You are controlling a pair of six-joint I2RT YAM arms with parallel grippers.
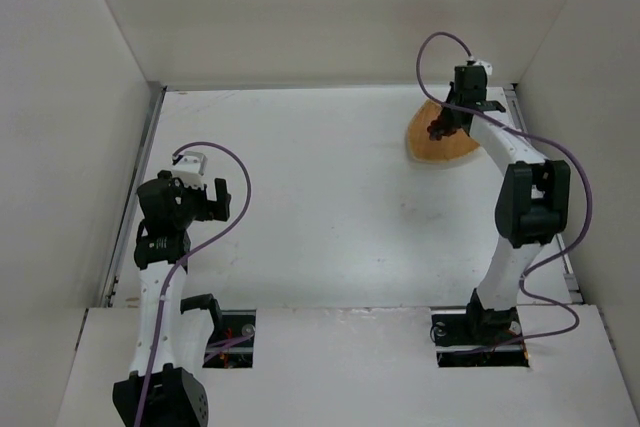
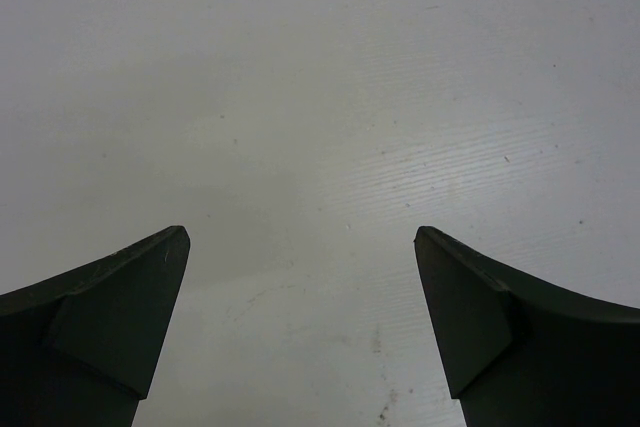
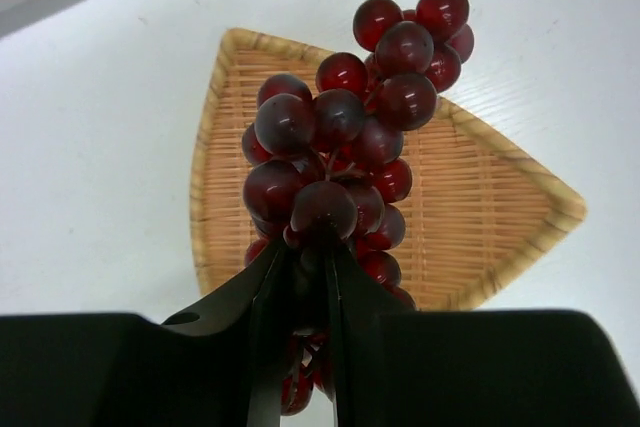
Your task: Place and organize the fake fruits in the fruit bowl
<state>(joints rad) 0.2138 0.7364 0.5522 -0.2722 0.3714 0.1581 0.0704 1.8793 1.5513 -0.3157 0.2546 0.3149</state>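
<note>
The white tabletop (image 1: 330,197) is carrying a woven tan fan-shaped fruit bowl (image 3: 480,217) at its far right. The right wrist and top external views are showing the glossy dark red grape bunch (image 3: 340,167), which is hanging over the bowl with the right fingers (image 3: 262,297) clenching it. The left fingers (image 2: 110,317) are gaping apart over bare tabletop.

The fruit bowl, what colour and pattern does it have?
Tan-orange woven strips with a lighter rim; the fruit bowl shows best in the right wrist view.
</note>
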